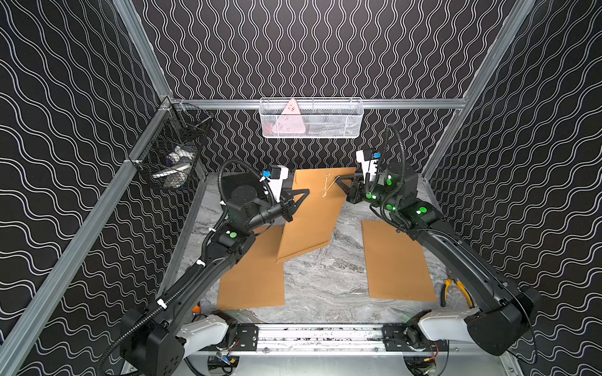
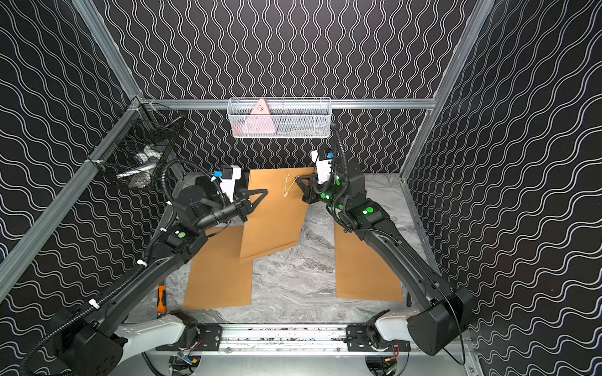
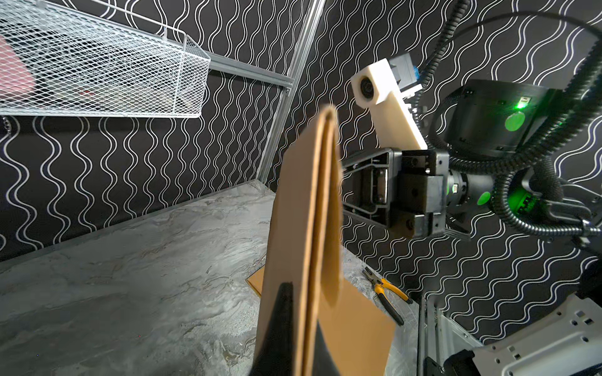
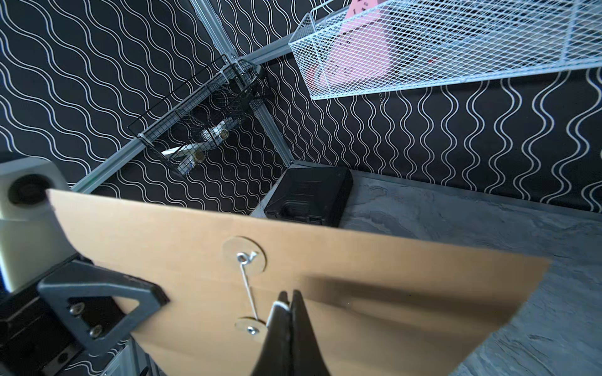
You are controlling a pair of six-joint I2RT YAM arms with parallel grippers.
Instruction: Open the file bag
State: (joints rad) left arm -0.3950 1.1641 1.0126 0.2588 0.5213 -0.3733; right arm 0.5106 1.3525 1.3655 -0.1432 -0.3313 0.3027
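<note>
Mid-frame: left gripper (image 1: 301, 194) clamps the kraft file bag (image 1: 312, 221) upright; right gripper (image 1: 337, 178) pinches the string (image 4: 248, 289), seemingly near-unwound; flap still shut

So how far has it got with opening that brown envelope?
Done: the file bag is held up by the left fingers. In hand: the right fingers pinch the string, which looks hooked round the lower button. Left: unwind it and lift the flap, not yet open.
</note>
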